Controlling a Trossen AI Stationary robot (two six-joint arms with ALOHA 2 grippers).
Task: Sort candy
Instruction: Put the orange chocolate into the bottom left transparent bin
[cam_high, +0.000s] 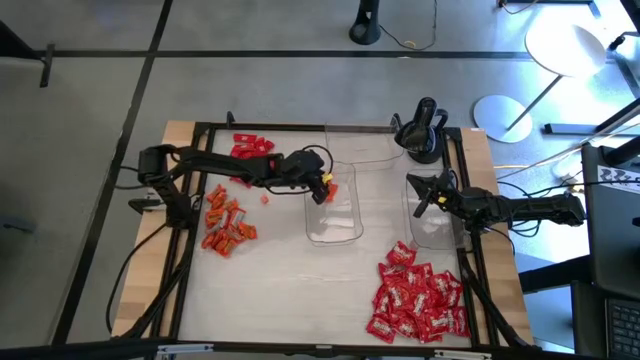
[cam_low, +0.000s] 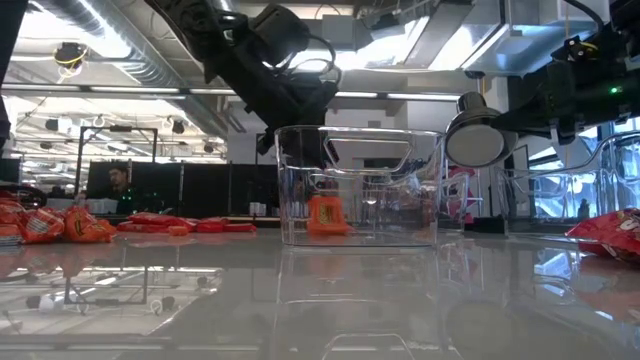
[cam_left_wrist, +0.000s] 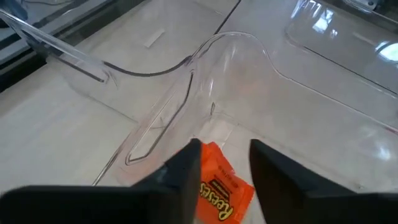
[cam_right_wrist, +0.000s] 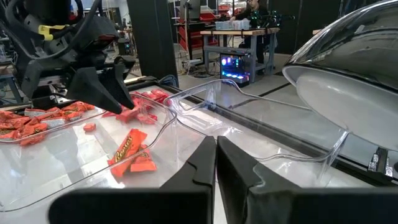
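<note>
A clear tray (cam_high: 337, 238) stands mid-table. My left gripper (cam_high: 324, 188) hangs open just above the tray's left end, its fingers slanting down. An orange candy (cam_left_wrist: 219, 190) rests on the tray's floor (cam_low: 400, 225) below and between the fingertips; in the right wrist view the orange candy (cam_right_wrist: 127, 149) lies clear of the left gripper (cam_right_wrist: 106, 93). Piles of candy lie on the table: plain red (cam_high: 250, 148), orange (cam_high: 226, 225), and red with white marks (cam_high: 420, 300). My right gripper (cam_right_wrist: 216, 155) waits shut at the right tray (cam_high: 436, 235).
A third clear tray (cam_high: 365, 150) lies behind the middle one. One loose orange candy (cam_high: 265, 198) lies left of the middle tray. A lamp (cam_high: 560, 45) and its round base (cam_high: 500, 115) stand off the table's far right corner. Bare tabletop lies at front centre.
</note>
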